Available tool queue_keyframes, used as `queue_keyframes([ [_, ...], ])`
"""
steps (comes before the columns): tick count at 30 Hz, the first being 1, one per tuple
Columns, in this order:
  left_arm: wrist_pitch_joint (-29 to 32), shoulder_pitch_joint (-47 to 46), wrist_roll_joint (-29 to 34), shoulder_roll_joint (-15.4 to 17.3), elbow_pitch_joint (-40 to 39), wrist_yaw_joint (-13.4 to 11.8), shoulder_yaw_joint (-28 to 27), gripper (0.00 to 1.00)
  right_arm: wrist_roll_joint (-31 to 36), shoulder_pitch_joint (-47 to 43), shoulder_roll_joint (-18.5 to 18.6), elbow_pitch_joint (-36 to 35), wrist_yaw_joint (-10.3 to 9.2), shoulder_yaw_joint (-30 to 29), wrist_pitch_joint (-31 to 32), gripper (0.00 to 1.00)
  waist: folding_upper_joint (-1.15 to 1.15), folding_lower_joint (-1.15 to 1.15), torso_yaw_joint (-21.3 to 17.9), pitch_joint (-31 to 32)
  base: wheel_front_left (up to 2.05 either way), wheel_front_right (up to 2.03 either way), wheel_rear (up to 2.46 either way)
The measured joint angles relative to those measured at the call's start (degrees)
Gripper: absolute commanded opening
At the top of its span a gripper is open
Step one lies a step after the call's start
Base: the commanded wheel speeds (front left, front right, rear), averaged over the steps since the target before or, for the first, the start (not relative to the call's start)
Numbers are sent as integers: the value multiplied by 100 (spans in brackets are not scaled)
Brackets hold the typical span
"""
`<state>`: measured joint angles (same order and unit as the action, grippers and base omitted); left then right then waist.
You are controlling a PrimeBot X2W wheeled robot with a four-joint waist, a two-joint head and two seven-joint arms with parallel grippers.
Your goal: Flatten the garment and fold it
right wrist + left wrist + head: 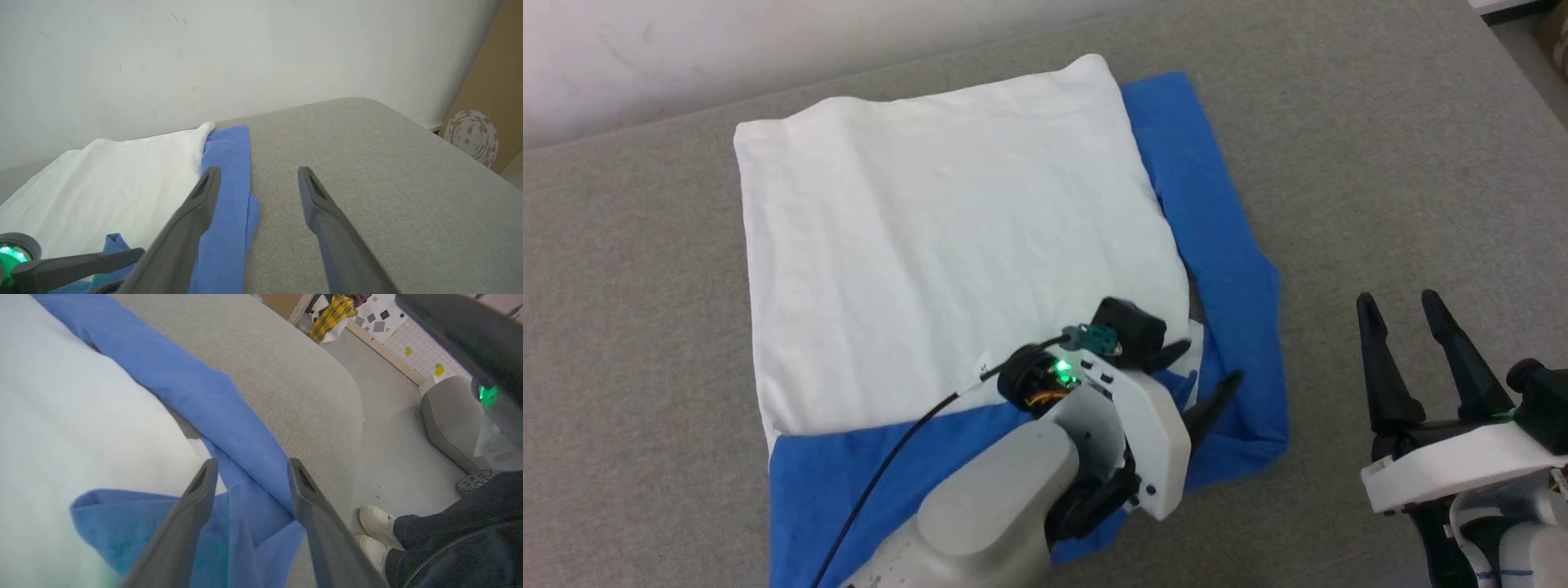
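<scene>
Head view looks steeply down on the garment (947, 245); 2 wrist views skim low, sharing its blue edge.

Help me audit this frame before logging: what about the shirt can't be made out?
- Head view: the left arm covers a near part of the garment; the bottom edge cuts off its blue part.
- Left wrist view: blur hides whether the left gripper touches the cloth.
</scene>
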<state>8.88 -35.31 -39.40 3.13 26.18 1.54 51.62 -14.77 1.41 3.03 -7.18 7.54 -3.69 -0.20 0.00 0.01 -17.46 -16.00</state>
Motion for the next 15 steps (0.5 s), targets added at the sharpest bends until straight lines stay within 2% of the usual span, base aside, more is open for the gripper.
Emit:
queue_keyframes([
  [4,-514,-120,-441,-24,-412,-18,-212,100,37,5,0,13,0,-54,19,100,0,0,98,19,0,0,0],
  [8,-1156,-176,-448,93,-737,-188,-683,100,175,100,0,-5,0,-116,123,100,0,-2,279,92,0,0,0],
  [11,-1639,-114,-401,516,-945,-471,-1111,100,282,305,2,8,0,-158,242,100,0,-2,427,138,0,0,0],
  [15,-2146,179,-104,1285,-1104,-949,-1651,100,248,821,88,240,0,-205,470,100,0,-1,624,131,0,0,0],
])
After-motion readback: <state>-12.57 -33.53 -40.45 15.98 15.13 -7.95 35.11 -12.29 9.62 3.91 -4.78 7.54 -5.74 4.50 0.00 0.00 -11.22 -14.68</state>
